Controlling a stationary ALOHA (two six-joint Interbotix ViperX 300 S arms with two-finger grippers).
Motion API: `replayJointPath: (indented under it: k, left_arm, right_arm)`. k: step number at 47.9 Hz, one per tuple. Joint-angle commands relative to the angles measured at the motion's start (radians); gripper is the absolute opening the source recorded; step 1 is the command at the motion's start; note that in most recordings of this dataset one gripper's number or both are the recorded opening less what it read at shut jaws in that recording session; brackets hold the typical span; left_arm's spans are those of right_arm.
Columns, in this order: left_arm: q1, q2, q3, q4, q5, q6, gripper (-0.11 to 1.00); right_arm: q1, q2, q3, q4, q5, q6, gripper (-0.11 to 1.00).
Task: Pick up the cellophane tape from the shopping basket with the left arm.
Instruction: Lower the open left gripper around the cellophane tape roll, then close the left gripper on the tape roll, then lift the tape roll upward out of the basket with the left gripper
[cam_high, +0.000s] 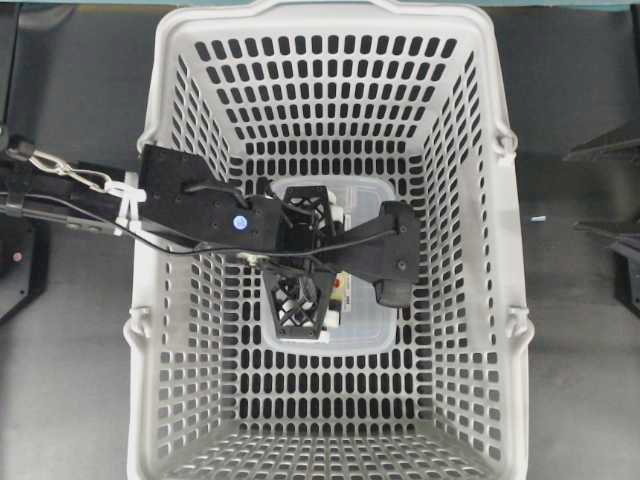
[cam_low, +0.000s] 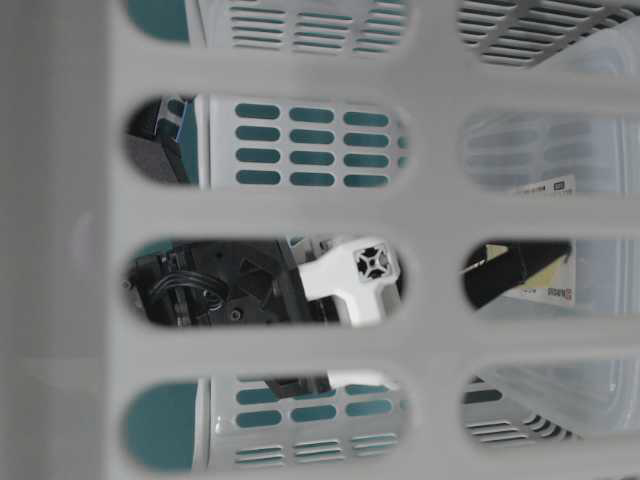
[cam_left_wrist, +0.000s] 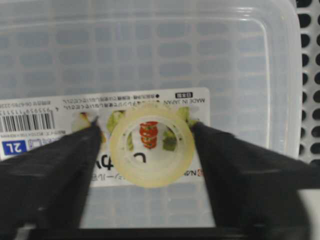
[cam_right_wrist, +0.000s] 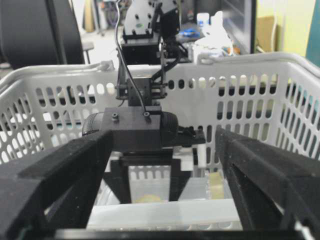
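Left tool (cam_left_wrist: 150, 145) brackets one cellophane tape (cam_left_wrist: 151, 145), fingers apart, gripping nothing; one clear box (cam_left_wrist: 150, 45); one shopping basket (cam_high: 160, 130).

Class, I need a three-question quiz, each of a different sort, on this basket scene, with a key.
1. True or false: the tape roll lies on the clear box.
2. What stands either side of the roll? A) the left tool's fingers B) basket handles C) nothing
3. What holds the box?

Key: 1 true. 2 A, neither finger clearly touching it. 3 the grey basket.
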Motion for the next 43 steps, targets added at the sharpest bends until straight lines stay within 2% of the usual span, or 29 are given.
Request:
replayJointPath:
  k: [1,3,4,16,30,37,43]
  left_arm:
    - [0.002,-0.009,-0.006,0.003,-0.002,0.002,0.60]
    - [-0.002,-0.009,-0.009,0.002,0.000,0.002,0.50]
    - [-0.002,-0.011,-0.012,0.003,0.002,0.002,0.49]
    - [-0.002,-0.077,-0.077,0.003,0.067,-0.003,0.50]
    - [-0.008,-0.144,-0.310,0.003,0.341,-0.009,0.50]
    - [-0.012,-0.147,-0.400,0.003,0.419,-0.009,0.50]
    - [-0.014,-0.141,-0.437,0.003,0.454,-0.008,0.50]
  right_arm:
    - [0.002,0.006,-0.008,0.003,-0.005,0.002,0.79]
    - [0.002,0.008,-0.006,0.002,-0.005,0.002,0.79]
    - [0.002,0.006,-0.006,0.003,-0.005,0.002,0.79]
    - [0.003,0.006,-0.006,0.002,-0.005,0.003,0.79]
    - [0.003,0.003,-0.006,0.002,-0.005,0.003,0.79]
    - [0.002,0.003,-0.005,0.002,-0.005,0.003,0.79]
    - [0.002,0.002,-0.005,0.003,-0.005,0.003,0.79]
